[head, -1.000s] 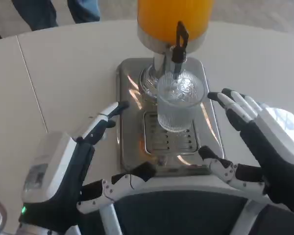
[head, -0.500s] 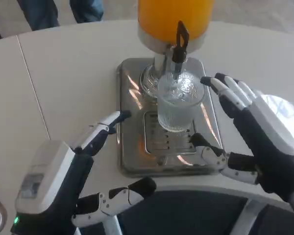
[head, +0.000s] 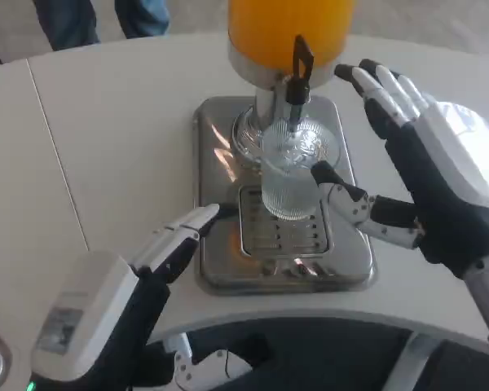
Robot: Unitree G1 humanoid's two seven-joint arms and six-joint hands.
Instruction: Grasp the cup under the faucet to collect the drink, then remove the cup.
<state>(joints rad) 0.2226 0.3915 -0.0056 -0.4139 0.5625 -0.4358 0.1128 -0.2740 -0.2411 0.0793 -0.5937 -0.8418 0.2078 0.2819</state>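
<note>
Cup (head: 293, 175) sat upright on the drip tray (head: 220, 269), right under the faucet (head: 298, 75) of the juice dispenser (head: 289, 32). It was clear ribbed glass, and no juice was visible in it. The tank above held orange drink and the black tap lever pointed down over the cup rim. Right hand (head: 428, 175) was beside the cup on its right, fingers spread apart and holding nothing: thumb reached in low, tip just beside or touching the cup wall, can't tell which, while the other fingers stretched up past the rim toward the dispenser base, apart from the glass. Left hand (head: 126, 301) was low and left of the tray, fingers apart, nothing in it, with 1 fingertip hovering near the tray's left edge at about grate level. The steel tray lay flat on the white table (head: 106, 122), grate section in front of the cup. Someone's legs in jeans (head: 90, 18) stood beyond the far table edge, top left.
</note>
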